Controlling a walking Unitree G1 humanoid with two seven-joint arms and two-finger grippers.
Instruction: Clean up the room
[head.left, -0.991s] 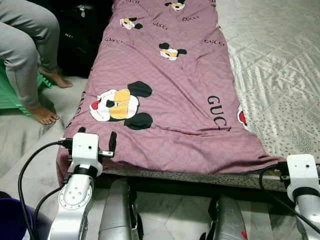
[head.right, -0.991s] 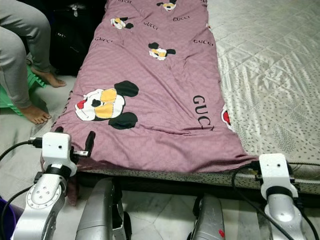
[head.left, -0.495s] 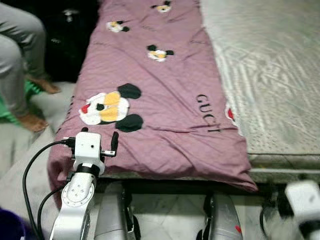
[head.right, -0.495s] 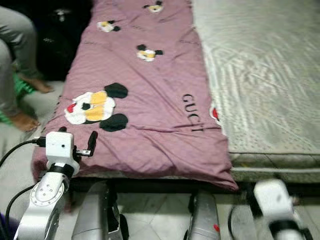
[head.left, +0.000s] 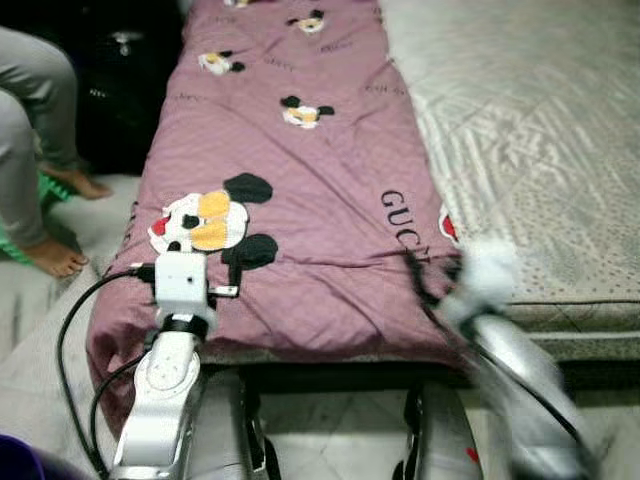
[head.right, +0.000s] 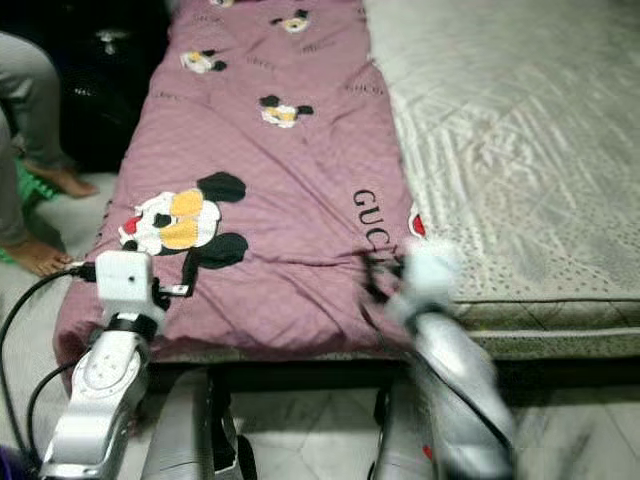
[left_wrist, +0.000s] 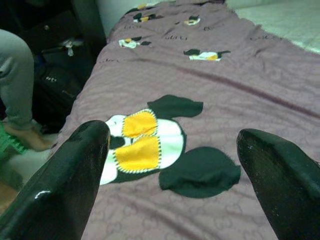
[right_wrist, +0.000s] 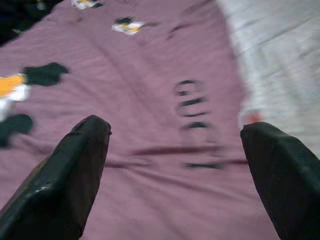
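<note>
Purple blanket (head.left: 300, 190) lies spread along the left side of the bed (head.left: 540, 130), hanging over its near edge. Left tool (left_wrist: 172, 165) is wide open just above the blanket's near left part, by the cartoon print. Right tool (right_wrist: 175, 165), blurred, is wide open over the blanket's near right corner by the lettering.

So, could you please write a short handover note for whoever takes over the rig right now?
Left gripper: open, empty, over the near left part of the purple blanket, beside the big cartoon patch.
Right gripper: open, empty, blurred in motion, over the blanket's near right corner by the lettering.
Blanket lies flat along the left side of the bed; bare mattress to its right. A person's legs are at the left.
Done: blanket's near right corner gripped and released.
Left: grasp the near edge and fold or tidy the blanket.
</note>
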